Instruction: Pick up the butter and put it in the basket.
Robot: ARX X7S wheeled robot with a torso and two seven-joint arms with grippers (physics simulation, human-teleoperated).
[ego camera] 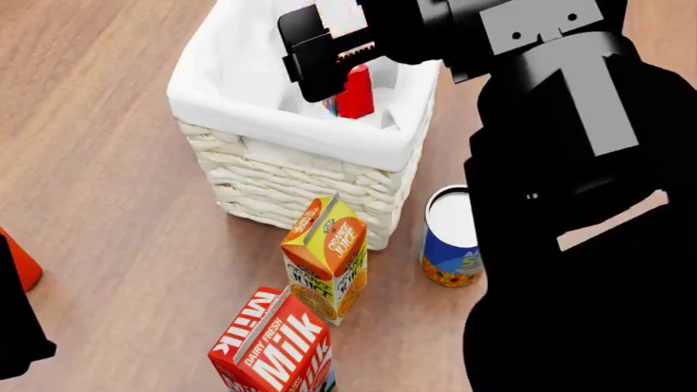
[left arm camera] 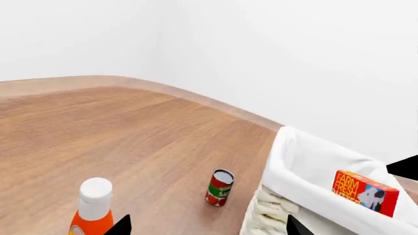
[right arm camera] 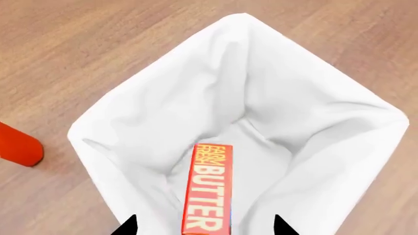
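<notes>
The butter (right arm camera: pixel 207 196), a slim red box with white lettering, lies on its long narrow side inside the cream wicker basket (ego camera: pixel 294 175), against its white liner (right arm camera: pixel 313 147). In the left wrist view the butter's top (left arm camera: pixel 365 192) shows above the basket's rim (left arm camera: pixel 307 161). My right gripper (right arm camera: pixel 203 227) hangs over the basket's mouth. Its jaws are spread wide, with a gap on both sides of the box. In the head view the right gripper (ego camera: pixel 332 57) sits just above the butter (ego camera: pixel 355 91). My left gripper (left arm camera: pixel 207 227) is open and empty, low over the floor beside the basket.
An orange juice carton (ego camera: pixel 326 257) and a Milk carton (ego camera: pixel 277 347) stand in front of the basket, with a blue can (ego camera: pixel 452 237) to its right. A red tomato can (left arm camera: pixel 220 187) and an orange bottle with a white cap (left arm camera: pixel 93 208) stand on the wooden floor by the left gripper.
</notes>
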